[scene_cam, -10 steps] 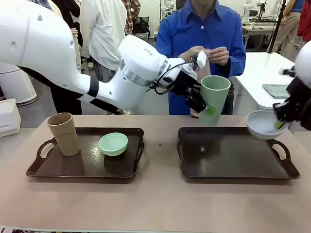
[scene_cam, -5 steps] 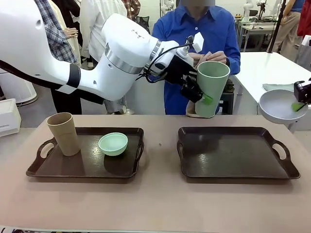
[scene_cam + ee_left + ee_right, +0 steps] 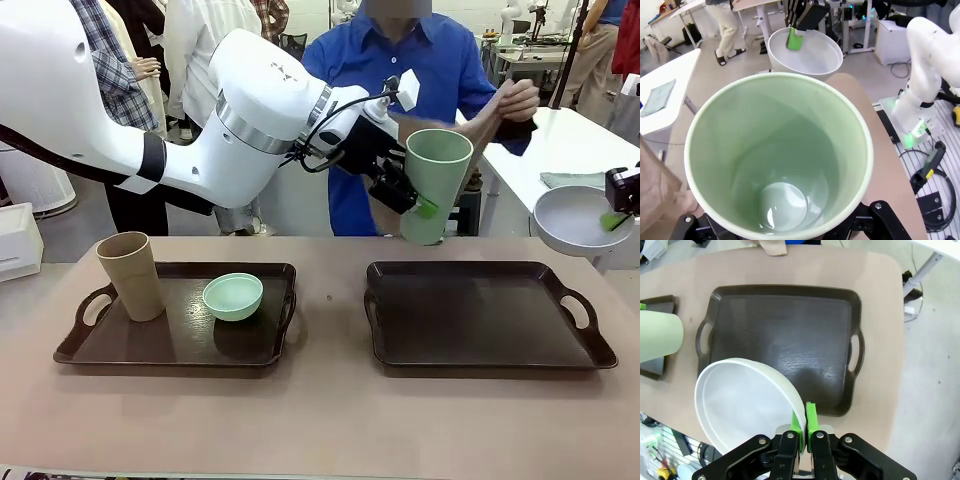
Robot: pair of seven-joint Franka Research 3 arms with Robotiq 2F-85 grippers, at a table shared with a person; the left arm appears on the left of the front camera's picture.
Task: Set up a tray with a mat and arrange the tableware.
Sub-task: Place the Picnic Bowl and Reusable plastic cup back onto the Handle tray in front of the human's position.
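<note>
The left end effector is grasping the green cup by its side and holding it in the air high above the bench, by the left side of the bare right tray. The cup is standing nearly upright, mouth up, its long axis leaning only slightly off vertical, so the tray is lying below it and to the right. The right end effector is clenching on the rim of the white bowl, which is hanging mouth up out past that tray's right handle, higher than the tray. On the left tray the tan cup is standing upright beside the mint bowl, the two apart. The cup seems the nearer piece to the bare tray: a long move down and to the right should be seating it. No mat is lying on that tray, so one is probably coming first.
</note>
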